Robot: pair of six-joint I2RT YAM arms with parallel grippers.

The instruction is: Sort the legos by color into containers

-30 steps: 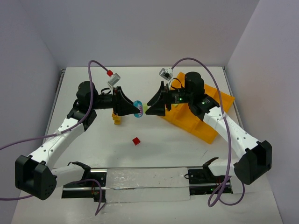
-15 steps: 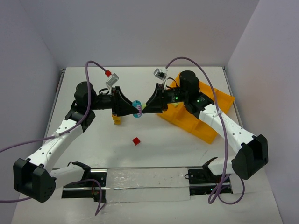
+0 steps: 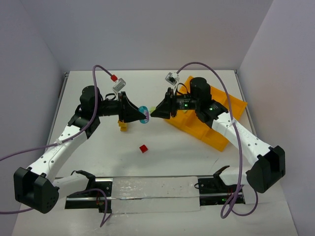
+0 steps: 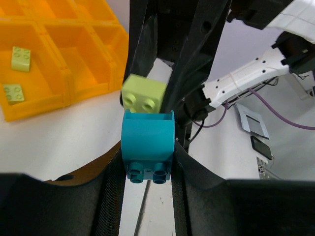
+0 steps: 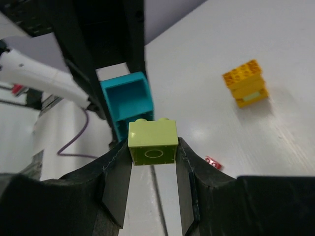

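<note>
left brick [image 4: 147, 147] in the left fingers [image 4: 110, 191] sits just beside right brick [image 5: 153, 142] in the right fingers [image 5: 118, 189], mid-air; below on the worktop [image 3: 187, 157], brick stack [image 3: 122, 126] at left, lone brick [image 3: 143, 148] nearer, tray [image 3: 231, 105] off right

White table [image 3: 172, 157], pale grey walls [image 3: 147, 34] behind, black rail [image 3: 106, 182] with clear strip [image 3: 155, 194] along near edge

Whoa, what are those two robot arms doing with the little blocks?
They are sorting bricks by color. The left arm's fingers grip a teal brick, and the right arm's fingers grip a light green brick, held close together above the table. Two light green bricks already lie in one compartment of the orange tray. A yellow stack and a red brick sit on the table, not yet sorted.
</note>
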